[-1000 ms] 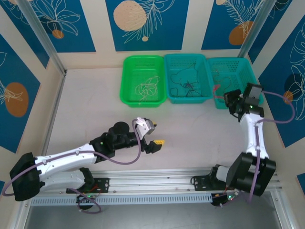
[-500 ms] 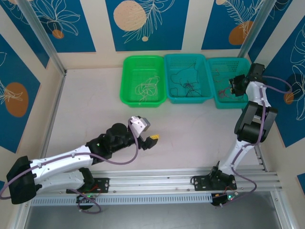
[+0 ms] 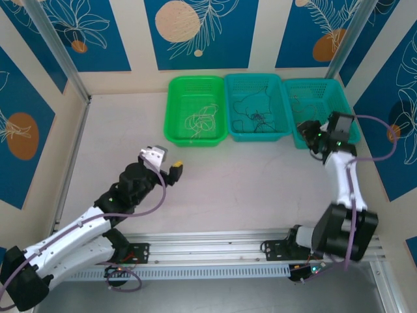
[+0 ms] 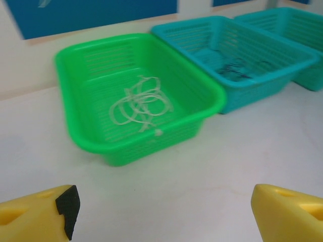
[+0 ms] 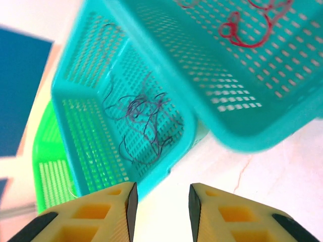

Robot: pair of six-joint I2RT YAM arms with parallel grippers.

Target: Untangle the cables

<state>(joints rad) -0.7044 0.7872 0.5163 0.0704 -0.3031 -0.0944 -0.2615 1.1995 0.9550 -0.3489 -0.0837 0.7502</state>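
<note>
Cables point(image 4: 141, 106), beige, thin loops, in green basket point(image 4: 101, 65); dark purple curls point(image 5: 144, 123) in middle teal basket point(image 5: 86, 131); red curls point(image 5: 252, 30) in end teal basket point(image 5: 242, 101). Left gripper point(image 4: 161, 206) spread wide; right gripper point(image 5: 161, 201) narrowly parted, empty.

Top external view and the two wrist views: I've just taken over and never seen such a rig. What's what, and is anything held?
The overhead picture looks down from behind two robot arms bolted to the table: left arm, right arm. The other two pictures come from a camera on each wrist; the yellow fingertips at the bottom are that arm's own jaws. Three baskets stand at the back: a green basket with beige cables, a middle teal basket with dark cables, a right teal basket with red cables. The left jaws stand wide open, facing the green basket; the right jaws are slightly apart near the teal baskets. Neither holds anything.
</note>
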